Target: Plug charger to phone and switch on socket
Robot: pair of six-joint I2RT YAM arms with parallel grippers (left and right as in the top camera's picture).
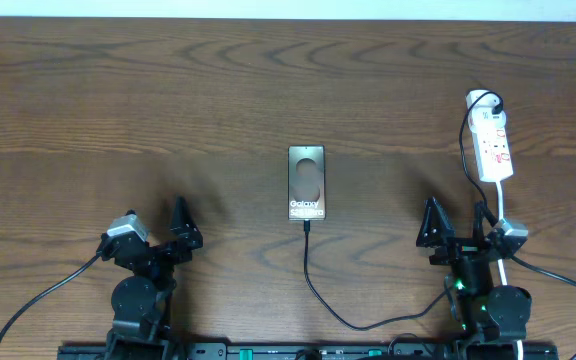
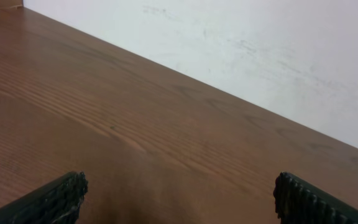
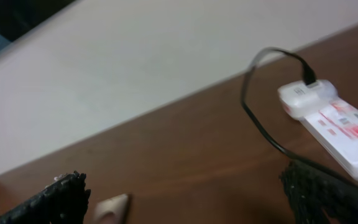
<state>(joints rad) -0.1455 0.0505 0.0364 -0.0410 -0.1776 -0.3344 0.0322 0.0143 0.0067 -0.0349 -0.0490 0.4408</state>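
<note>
The left gripper (image 2: 179, 190) stands spread wide and empty; its wrist view shows only the pad tips over the bare table (image 1: 168, 100). The phone (image 1: 307, 183) lies mid-table, with "Galaxy" legible and the line beneath it too small to read. The charger (image 1: 306, 250) meets the phone's near edge, then disappears behind the right arm. The right gripper (image 1: 457, 222) is likewise spread and empty. The socket (image 1: 494, 148) lies far right, its red marks blurred.

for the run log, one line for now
phone mid-table | charger tip at phone's bottom edge | adapter in power strip | both jaws open, empty
</note>
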